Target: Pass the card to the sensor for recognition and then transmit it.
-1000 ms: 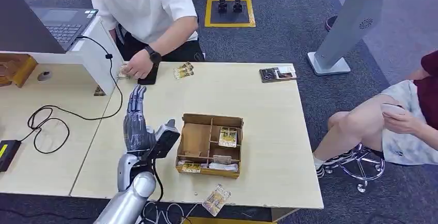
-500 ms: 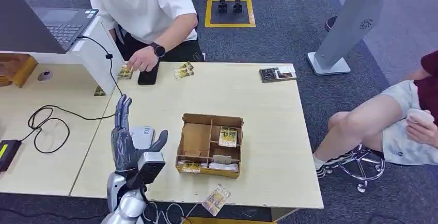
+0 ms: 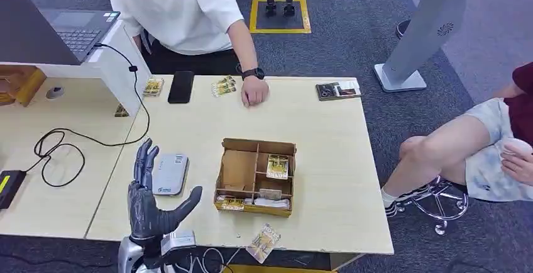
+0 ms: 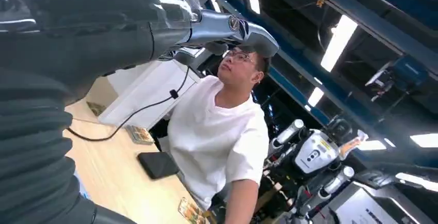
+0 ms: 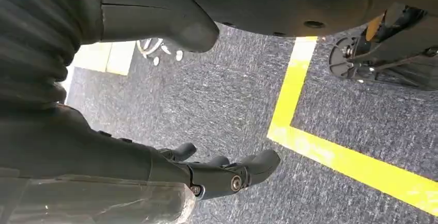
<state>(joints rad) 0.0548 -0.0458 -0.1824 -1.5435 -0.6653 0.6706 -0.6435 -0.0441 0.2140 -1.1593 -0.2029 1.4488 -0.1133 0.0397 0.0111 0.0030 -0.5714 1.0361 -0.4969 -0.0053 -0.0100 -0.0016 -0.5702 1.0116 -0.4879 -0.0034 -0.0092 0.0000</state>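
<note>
**Left hand draws back empty; the reader lies uncovered**

As the left hand (image 3: 149,207) has moved from mid-frame to the lower left of the head view over the last second, the grey sensor (image 3: 170,173) it had been hiding now lies in plain sight on the tabletop (image 3: 327,153), just left of the box (image 3: 256,175). That hand is spread, fingers up and thumb out, with nothing in it. In its own wrist view the right hand (image 5: 170,167) hangs over the floor, fingers extended, holding nothing.

No card is held. Cards sit in the box, one upright in an upper-right compartment (image 3: 277,166), and another lies at the tabletop's near edge (image 3: 263,243), bottom centre. More lie at the far edge near the phone (image 3: 181,87), where the person's hand (image 3: 254,94) has shifted rightward, off the phone, to rest on bare tabletop.

My reading: either a cycle has closed or none has begun; a card must be picked next before anything can meet the sensor.
</note>
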